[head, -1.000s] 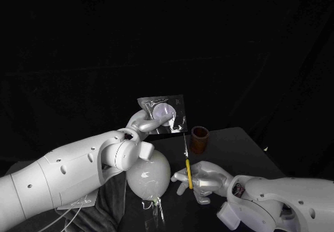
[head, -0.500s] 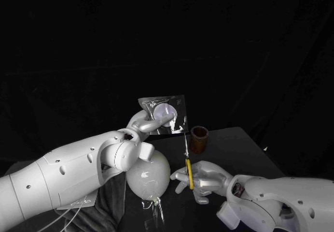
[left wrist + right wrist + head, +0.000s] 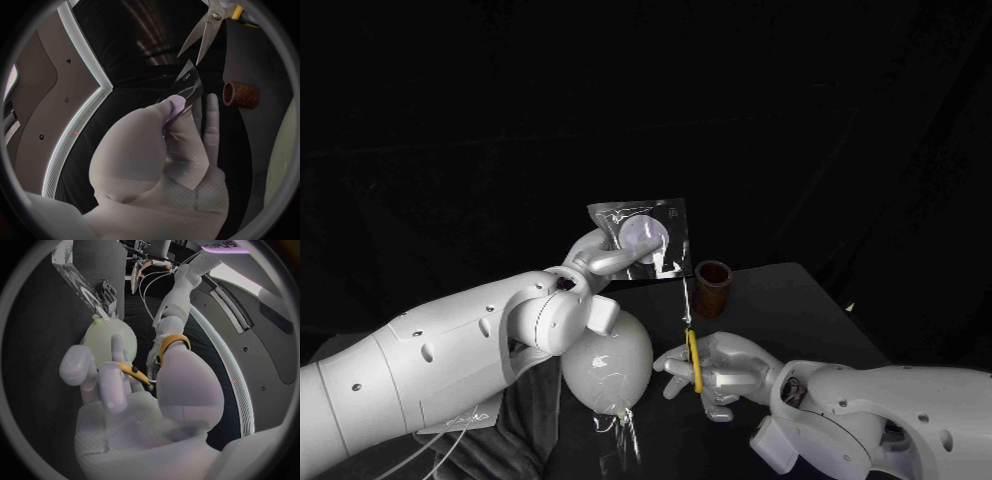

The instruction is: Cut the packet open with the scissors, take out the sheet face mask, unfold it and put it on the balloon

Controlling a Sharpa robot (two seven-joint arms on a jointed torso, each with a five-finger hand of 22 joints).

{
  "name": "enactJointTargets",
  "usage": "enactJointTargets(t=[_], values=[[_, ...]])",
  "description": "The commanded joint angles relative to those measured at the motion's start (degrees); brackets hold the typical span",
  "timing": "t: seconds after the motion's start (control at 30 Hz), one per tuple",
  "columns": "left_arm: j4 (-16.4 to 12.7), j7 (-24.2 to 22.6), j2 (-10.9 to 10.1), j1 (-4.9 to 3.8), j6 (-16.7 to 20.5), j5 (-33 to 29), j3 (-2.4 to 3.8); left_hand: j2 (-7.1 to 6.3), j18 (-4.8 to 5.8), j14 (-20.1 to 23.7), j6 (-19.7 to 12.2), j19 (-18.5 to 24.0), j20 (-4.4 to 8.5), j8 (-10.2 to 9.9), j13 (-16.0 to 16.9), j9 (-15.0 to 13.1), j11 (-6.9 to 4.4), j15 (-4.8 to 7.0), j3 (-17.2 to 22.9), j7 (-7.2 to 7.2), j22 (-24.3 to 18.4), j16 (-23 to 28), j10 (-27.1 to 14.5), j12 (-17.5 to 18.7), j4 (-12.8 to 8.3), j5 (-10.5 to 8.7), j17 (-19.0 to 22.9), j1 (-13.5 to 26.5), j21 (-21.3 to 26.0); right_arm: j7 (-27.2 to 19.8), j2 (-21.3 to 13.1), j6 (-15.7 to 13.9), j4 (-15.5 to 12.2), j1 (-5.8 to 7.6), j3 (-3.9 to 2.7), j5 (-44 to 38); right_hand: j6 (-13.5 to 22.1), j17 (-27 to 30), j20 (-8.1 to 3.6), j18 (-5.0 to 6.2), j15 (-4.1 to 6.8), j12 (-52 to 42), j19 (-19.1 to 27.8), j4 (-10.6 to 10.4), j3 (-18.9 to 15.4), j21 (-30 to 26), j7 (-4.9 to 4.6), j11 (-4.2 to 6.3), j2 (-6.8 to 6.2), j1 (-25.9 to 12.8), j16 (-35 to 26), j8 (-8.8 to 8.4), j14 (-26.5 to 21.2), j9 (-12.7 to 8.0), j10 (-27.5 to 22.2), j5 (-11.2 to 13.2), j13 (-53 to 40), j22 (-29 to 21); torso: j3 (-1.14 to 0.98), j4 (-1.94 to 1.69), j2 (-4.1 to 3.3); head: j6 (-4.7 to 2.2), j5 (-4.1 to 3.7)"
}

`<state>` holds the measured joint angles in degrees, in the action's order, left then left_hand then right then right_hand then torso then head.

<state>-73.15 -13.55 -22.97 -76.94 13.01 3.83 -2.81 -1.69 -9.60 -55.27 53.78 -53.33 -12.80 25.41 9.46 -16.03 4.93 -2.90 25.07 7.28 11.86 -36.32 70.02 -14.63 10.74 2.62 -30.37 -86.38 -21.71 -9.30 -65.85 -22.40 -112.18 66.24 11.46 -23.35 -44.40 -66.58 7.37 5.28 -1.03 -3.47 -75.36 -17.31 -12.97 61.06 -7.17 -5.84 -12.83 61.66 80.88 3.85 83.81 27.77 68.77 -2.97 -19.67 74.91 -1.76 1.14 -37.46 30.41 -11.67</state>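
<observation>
Clear plastic packet (image 3: pixel 643 238): held upright in the air above the black table (image 3: pixel 783 300), well above the balloon; pale round shape visible through the film, probably the folded mask; no cut visible yet.
Left hand (image 3: pixel 596 255): pinching the packet at its lower left part, thumb on one face and fingers (image 3: pixel 212 120) on the other.
Scissors (image 3: pixel 689 335): yellow handles low, blades pointing up toward the packet's lower right corner; in the left wrist view blades apart in a narrow V, tips just beside the packet's edge; touching or not, impossible to tell.
Right hand (image 3: pixel 726 375): closed around the yellow handles, one loop round a finger in the right wrist view, the other fingers (image 3: pixel 115 360) partly spread.
Balloon (image 3: pixel 606 365): pale, lying on the table beside the left arm, apart from the packet.
Brown cup (image 3: pixel 713 288): standing on the table behind the scissors, not involved.
Step in hand: the first one, cutting; open blades brought near the packet.
Next move: probably to slide the packet's edge between the blades, then to close them; needs a firm pinch, since thin film may bend away, and a cut near the edge to spare the mask.
</observation>
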Motion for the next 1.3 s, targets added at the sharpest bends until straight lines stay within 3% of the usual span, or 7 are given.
enactJointTargets(t=[0.03, 0.63, 1.03, 1.3], values=[[-0.2, -0.1, 0.1, -0.06, -1.7, -0.5, 0.09, 0.25, -0.43, 0.3, 0.6, 0.3, 0.09, 0.3, 0.0, -4.1, -0.5, -0.03, 0.3, -0.02, 0.1, -0.2, 0.1, -0.2, 0.0, 0.19, -0.1, 0.5, -0.2, 0.0, 0.1, 1.6, 0.1, 0.04, -0.05, -0.9, 3.8, -0.1, -0.06, 0.88, -0.37, -0.1, 0.5, 0.0, -0.3, -0.4, -3.29, 0.01, -0.41, -0.1, -0.1, 0.04, -0.1, -0.1, -0.5, -0.1, 0.1, 3.2, 0.02, -0.04, 0.01, 0.01, 0.0], [-0.9, 0.2, -0.2, -0.06, -3.1, -0.8, 0.09, 0.22, -0.44, 0.2, 0.6, 0.4, 0.09, 0.4, 0.1, -4.1, -0.55, 0.01, 0.4, -0.09, 0.2, -0.3, 0.1, -0.3, -0.1, 0.19, -0.1, 0.6, -0.4, 0.1, -0.1, 1.9, 0.7, 0.31, -0.21, -0.8, 3.5, -0.1, 0.09, 0.88, -0.57, -0.2, 0.6, 0.0, 0.4, -0.5, -3.38, -0.21, 0.57, -0.2, -0.1, 0.39, -0.2, 0.0, -0.6, 0.0, 0.6, 3.2, 0.03, 0.02, -0.01, 0.24, 0.06], [-1.2, 0.7, -0.5, -0.05, -4.3, -0.5, 0.07, 0.2, -0.45, 0.2, 0.6, 0.4, 0.1, 0.4, 0.1, -4.1, -0.57, 0.04, 0.4, -0.13, 0.2, -0.4, 0.1, -0.4, -0.1, 0.19, -0.1, 0.6, -0.5, -0.2, -0.3, 1.8, 0.6, 1.59, -0.38, -0.8, 3.3, 0.1, 0.17, 0.93, -0.63, -0.3, 0.7, 0.1, 1.0, -0.8, -3.41, -0.25, 1.38, -0.1, -0.1, 0.55, -0.3, 0.1, -0.6, 0.0, 0.9, 3.1, 0.03, -0.03, 0.02, 0.26, -0.36], [-1.3, 0.8, -0.6, -0.04, -5.0, -0.4, 0.07, 0.21, -0.45, 0.2, 0.6, 0.4, 0.1, 0.4, 0.2, -4.1, -0.58, 0.05, 0.4, -0.15, 0.3, -0.4, 0.2, -0.4, -0.1, 0.18, -0.1, 0.6, -0.5, -0.3, -0.3, 1.8, 0.9, 2.18, -0.42, -0.8, 3.2, 0.1, 0.21, 0.92, -0.65, -0.3, 0.7, 0.1, 1.5, -0.7, -3.41, -0.27, 2.02, -0.1, -0.1, 0.65, -0.3, 0.1, -0.6, 0.0, 1.1, 3.1, 0.02, -0.03, 0.0, 0.24, -0.2]])
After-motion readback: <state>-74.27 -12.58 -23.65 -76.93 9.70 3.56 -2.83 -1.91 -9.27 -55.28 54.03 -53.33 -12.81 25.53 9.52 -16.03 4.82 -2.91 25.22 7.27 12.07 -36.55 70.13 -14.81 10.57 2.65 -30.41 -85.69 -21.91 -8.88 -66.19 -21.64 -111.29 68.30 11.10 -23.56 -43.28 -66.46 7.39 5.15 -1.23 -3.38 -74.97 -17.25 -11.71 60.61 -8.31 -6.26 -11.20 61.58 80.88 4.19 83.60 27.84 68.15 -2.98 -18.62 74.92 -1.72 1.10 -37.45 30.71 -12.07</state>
